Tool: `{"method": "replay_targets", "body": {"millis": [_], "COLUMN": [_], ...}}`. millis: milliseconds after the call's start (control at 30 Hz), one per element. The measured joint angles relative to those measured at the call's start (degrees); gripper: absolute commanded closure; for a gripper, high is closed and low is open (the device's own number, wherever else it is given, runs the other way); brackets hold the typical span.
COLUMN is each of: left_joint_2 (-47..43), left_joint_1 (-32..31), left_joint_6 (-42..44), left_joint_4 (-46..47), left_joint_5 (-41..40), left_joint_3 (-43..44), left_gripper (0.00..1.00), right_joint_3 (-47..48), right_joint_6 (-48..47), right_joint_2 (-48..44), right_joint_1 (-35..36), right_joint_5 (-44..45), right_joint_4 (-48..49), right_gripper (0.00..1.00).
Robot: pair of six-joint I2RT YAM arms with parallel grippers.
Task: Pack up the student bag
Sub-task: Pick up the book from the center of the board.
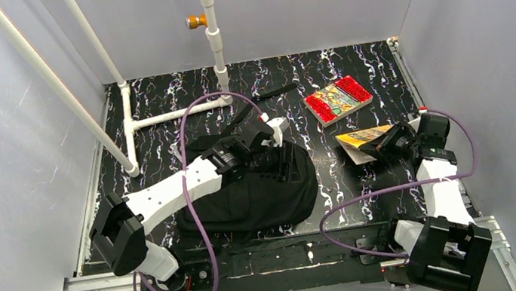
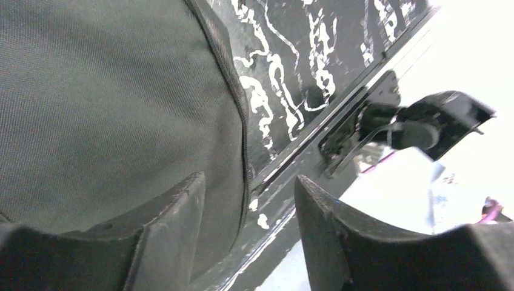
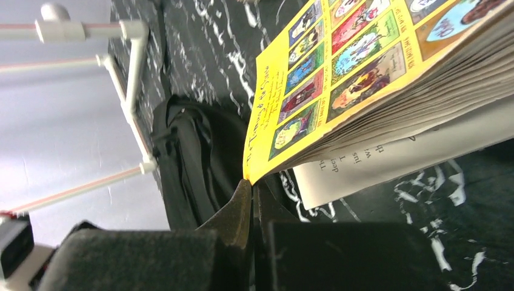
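The student bag (image 1: 246,193) is a large black backpack lying flat at the table's near middle. My left gripper (image 1: 273,152) hovers over its upper right part. In the left wrist view the gripper (image 2: 248,200) is open, with the bag's fabric (image 2: 109,103) and zipper edge beside the left finger. A yellow picture book (image 1: 362,136) is held up right of the bag. My right gripper (image 1: 383,145) is at its near edge. In the right wrist view the gripper (image 3: 253,189) is shut on the yellow book's (image 3: 339,79) corner, its pages fanning open. The bag (image 3: 194,163) shows behind.
A red patterned book (image 1: 338,99) lies at the back right of the black marbled table (image 1: 350,64). A white PVC pipe frame (image 1: 160,117) stands at the back left, with a vertical pipe (image 1: 213,37) at the back middle. Grey walls enclose the table.
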Motion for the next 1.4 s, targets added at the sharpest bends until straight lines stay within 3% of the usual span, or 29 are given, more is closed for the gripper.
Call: {"method": "replay_targets", "body": {"millis": [233, 433, 700, 833, 1067, 1133, 1167, 1333, 1400], "left_joint_2": [-3.58, -1.46, 4.68, 6.78, 10.29, 10.29, 10.29, 10.29, 10.27], "left_joint_1": [8.02, 13.88, 13.68, 13.68, 13.60, 13.46, 13.44, 13.44, 13.44], "left_joint_6": [-14.82, -33.03, -50.21, -59.10, -64.94, -65.16, -65.22, -65.26, -64.72], "left_joint_4": [11.30, 17.70, 22.21, 29.92, 36.52, 37.94, 38.36, 40.06, 40.48], "left_joint_5": [7.63, 13.11, 16.02, 16.15, 16.44, 16.35, 16.31, 16.11, 16.15], "left_joint_3": [-5.60, -6.88, -3.30, -4.83, -4.85, -4.85, -4.85, -4.85, -4.87], "left_gripper": [0.19, 0.02, 0.02, 0.02, 0.02, 0.07, 0.14, 0.55, 0.79], "right_joint_3": [4.31, 7.10, 3.52, 3.32, 1.86, 1.62, 1.44, 1.14, 1.14], "right_joint_6": [2.80, 9.94, 23.47, 27.21, 31.82, 32.35, 32.68, 33.05, 32.83], "right_joint_2": [-3.37, -5.07, -8.50, -9.27, -10.40, -10.40, -10.40, -10.38, -10.34], "right_joint_1": [6.51, 10.71, 16.79, 19.32, 24.24, 25.73, 26.69, 32.57, 36.81], "right_joint_5": [-2.14, -4.87, -6.93, -6.82, -6.05, -5.49, -4.98, -1.46, 1.44], "right_joint_4": [-4.02, 0.22, 11.30, 14.75, 19.76, 20.44, 20.94, 22.12, 22.80], "right_gripper": [0.99, 0.99, 0.99, 0.99, 0.99, 0.99, 0.99, 0.99, 0.99]}}
